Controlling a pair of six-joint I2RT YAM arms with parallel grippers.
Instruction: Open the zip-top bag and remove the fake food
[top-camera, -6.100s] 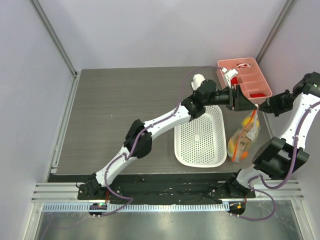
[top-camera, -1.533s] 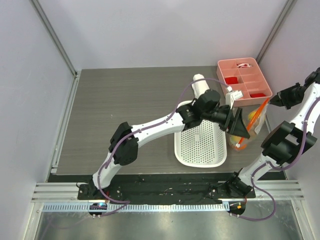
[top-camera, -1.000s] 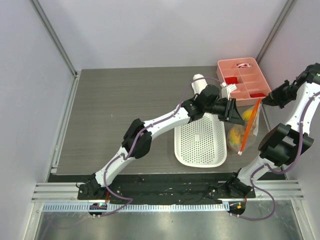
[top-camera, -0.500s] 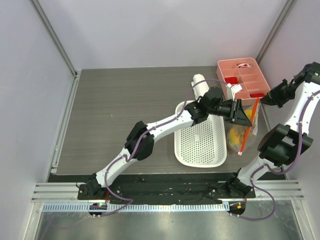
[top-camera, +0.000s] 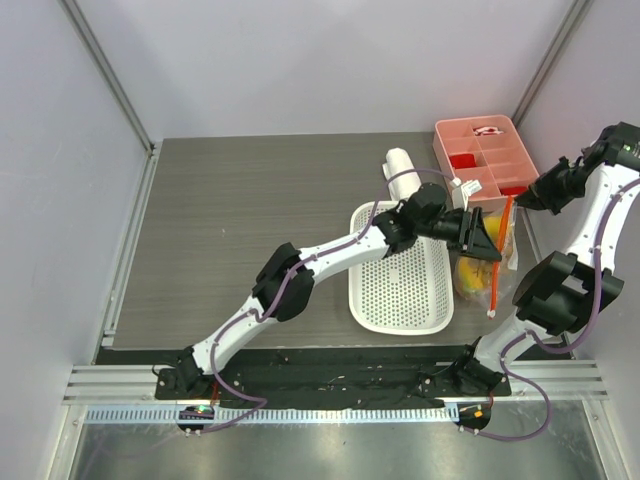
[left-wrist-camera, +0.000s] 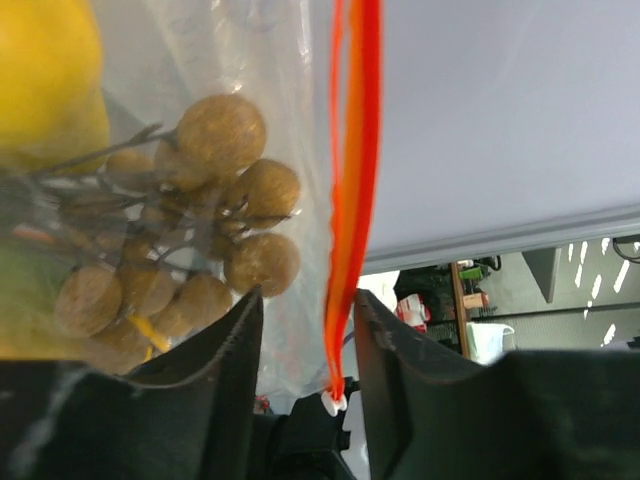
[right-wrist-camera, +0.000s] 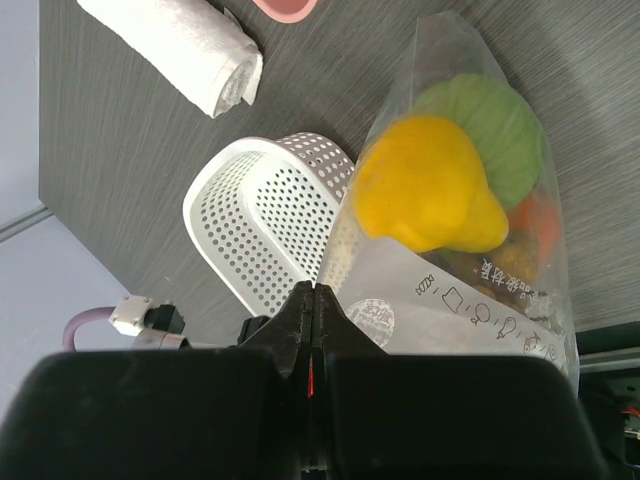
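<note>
Clear zip-top bag (right-wrist-camera: 445, 300) | right gripper (right-wrist-camera: 313, 292) clamps top | left gripper (left-wrist-camera: 308, 305) agape around strip (left-wrist-camera: 352, 150)

1. The yellow fruit (left-wrist-camera: 40, 70) runs off the top-left corner of the left wrist view.
2. The bag (right-wrist-camera: 450, 290) has an edge that vanishes between the pressed-together right fingers (right-wrist-camera: 285, 325).
3. The pink tray (right-wrist-camera: 285, 8) is cut to a sliver at the right wrist view's top.
</note>
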